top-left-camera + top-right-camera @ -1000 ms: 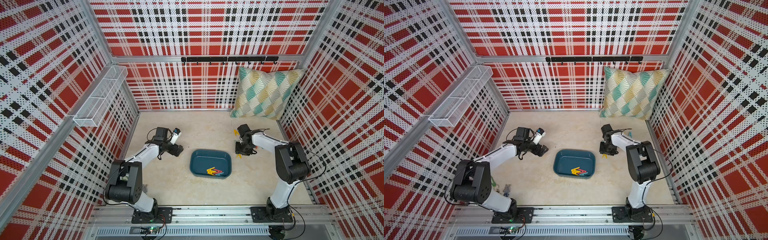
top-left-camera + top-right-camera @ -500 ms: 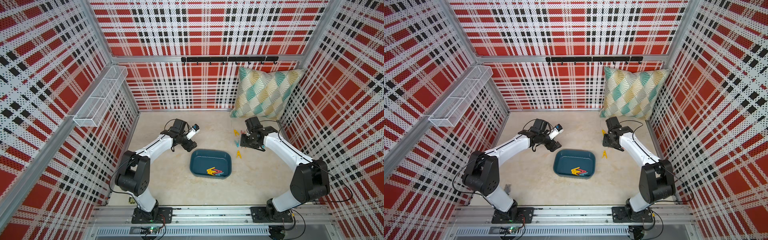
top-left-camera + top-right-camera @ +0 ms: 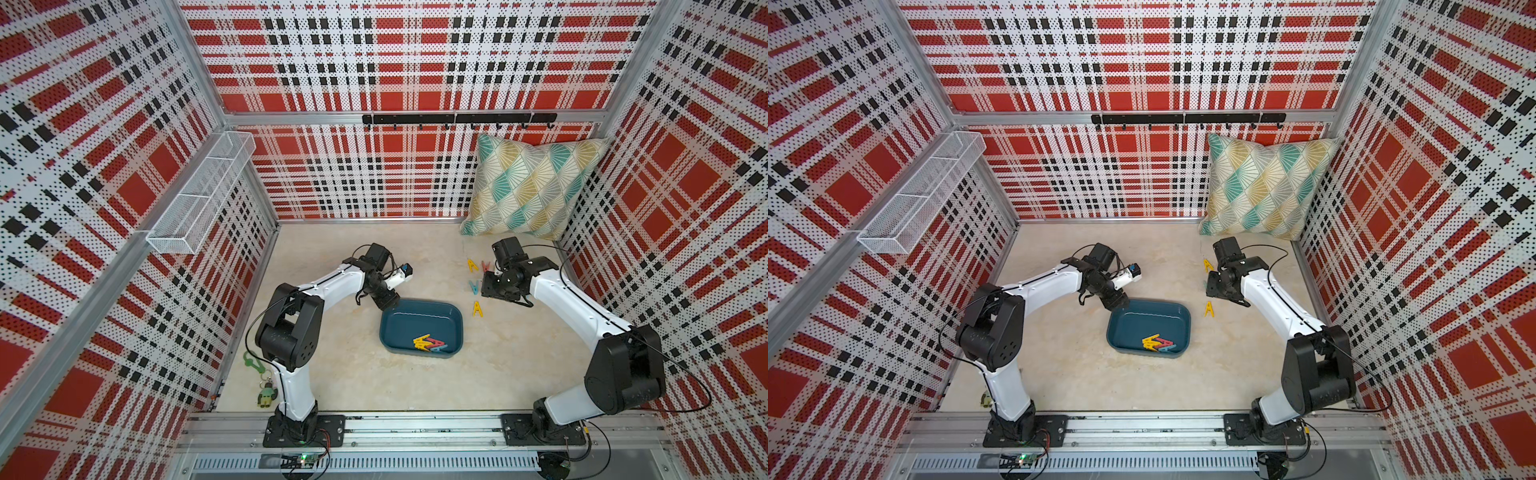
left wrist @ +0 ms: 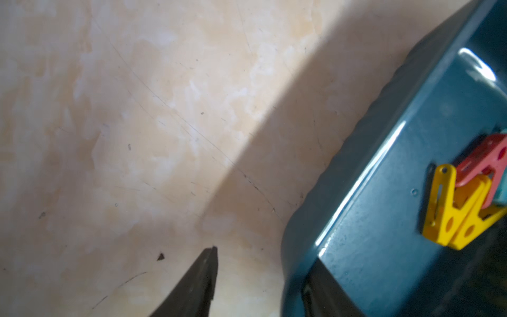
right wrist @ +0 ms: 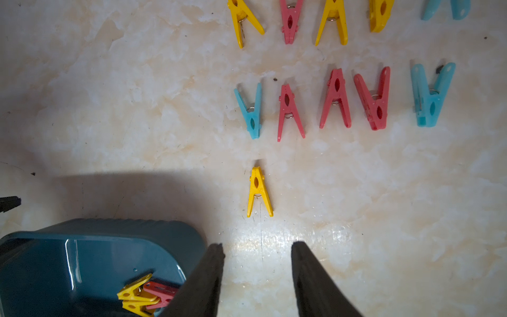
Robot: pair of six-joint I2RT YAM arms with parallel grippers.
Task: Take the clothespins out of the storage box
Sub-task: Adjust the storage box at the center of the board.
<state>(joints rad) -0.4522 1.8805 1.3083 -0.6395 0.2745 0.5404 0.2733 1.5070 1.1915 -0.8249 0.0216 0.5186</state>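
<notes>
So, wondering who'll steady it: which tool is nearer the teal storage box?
Left. The left tool straddles the storage box rim at one corner; the right tool hangs over the floor off another corner, not touching.

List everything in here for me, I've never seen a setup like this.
Loose clothespins: eleven seen, yellow, pink, blue, rows on the table.
Piled clothespins: a few, yellow, pink, blue, inside the box.
Box: one, dark teal, mid-table.
Cushion: one, teal and yellow, back corner.
Wire basket: one, white, side wall.
Hook rail: one, black, back wall.
Keyring figure: one, green, front left corner.
Arms: two, white and black, front rail.
Left pincer: one, black, open, astride the box rim.
Right pincer: one, black, open, empty, over the table.
</notes>
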